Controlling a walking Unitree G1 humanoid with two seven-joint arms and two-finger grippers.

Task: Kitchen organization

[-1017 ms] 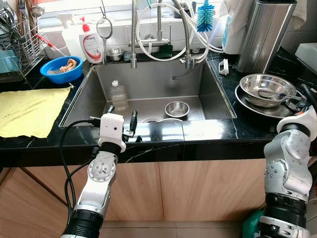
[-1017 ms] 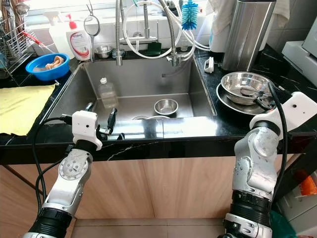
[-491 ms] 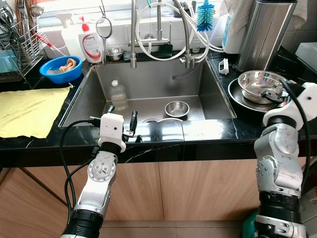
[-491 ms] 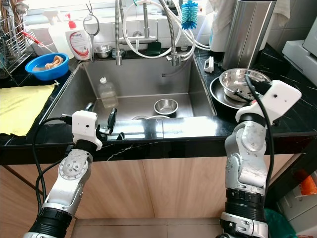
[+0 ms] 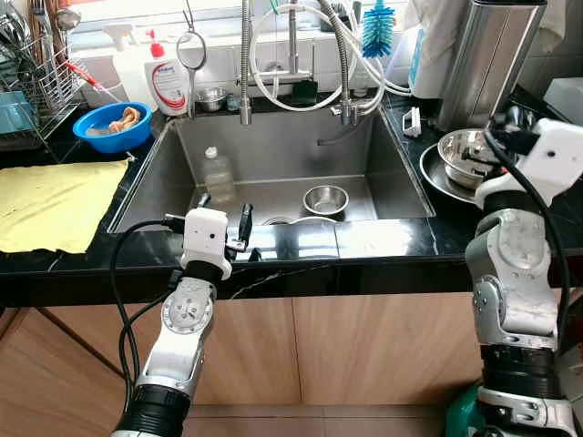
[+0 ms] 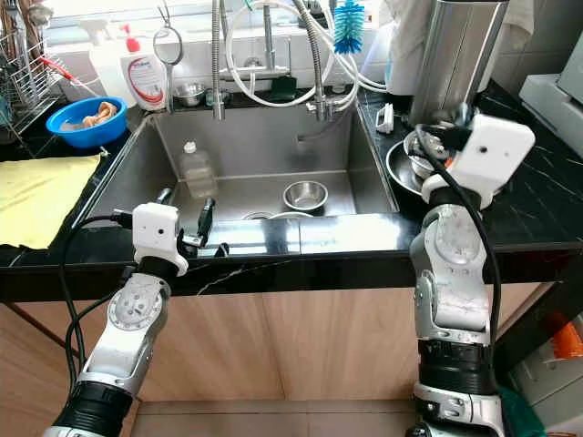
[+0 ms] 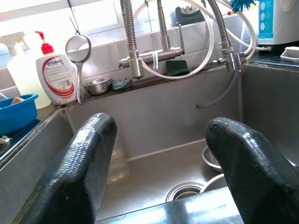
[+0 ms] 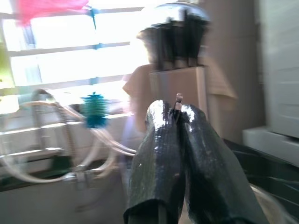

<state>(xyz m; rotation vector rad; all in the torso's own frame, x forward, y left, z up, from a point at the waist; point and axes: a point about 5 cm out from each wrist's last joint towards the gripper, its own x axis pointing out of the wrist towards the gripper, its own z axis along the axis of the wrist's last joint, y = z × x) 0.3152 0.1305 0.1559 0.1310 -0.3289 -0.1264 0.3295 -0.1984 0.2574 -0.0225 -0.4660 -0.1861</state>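
Observation:
My right gripper hangs above the stacked steel bowls on the right counter. In the right wrist view its fingers are shut together, and a thin metal tip pokes out between them. A shiny utensil end shows beside the gripper in the eye views. My left gripper rests open over the front rim of the sink, holding nothing. In the sink lie a small steel bowl and a clear plastic bottle.
A yellow cloth, a blue bowl and a dish rack are on the left counter. Soap bottles, taps with hoses and a blue brush line the back. A tall steel canister stands behind the bowls.
My right arm has swung up and inward, from beside the bowls to above them with its fingers closed. The bowl stack has slid slightly left. My left arm has not moved.

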